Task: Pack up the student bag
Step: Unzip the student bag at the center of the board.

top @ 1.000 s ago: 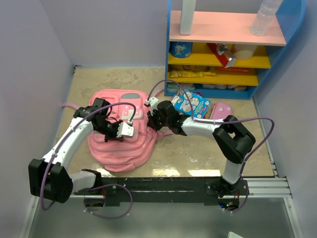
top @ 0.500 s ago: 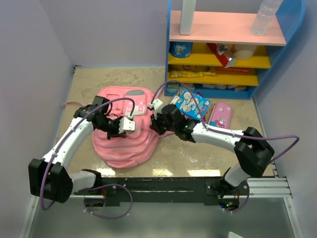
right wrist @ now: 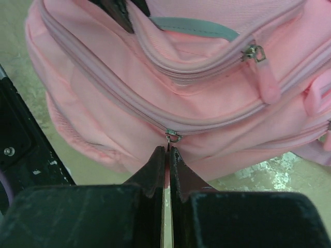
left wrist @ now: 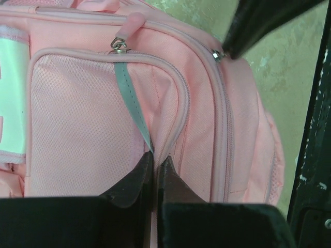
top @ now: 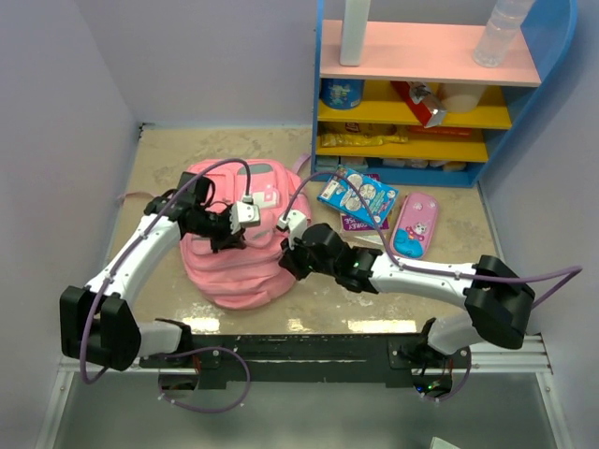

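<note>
Pink student bag (top: 234, 276) lay on the table (top: 206, 150), left of centre. Your left gripper (left wrist: 154, 168) pinched its front pocket and your right gripper (right wrist: 168, 155) clamped the main zipper pull (right wrist: 172, 136). Packing looked barely begun, with the booklet (top: 356, 194) and pencil case (top: 416, 224) outside.

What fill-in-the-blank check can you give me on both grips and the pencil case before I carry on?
1. The right gripper is shut on the zipper pull of the student bag, whose fabric is ____.
2. The left gripper is shut on a strap on the front pocket; the strap's colour is ____.
3. The pencil case is not yet packed; it lies on the ____.
Missing words: pink; grey; table.
</note>
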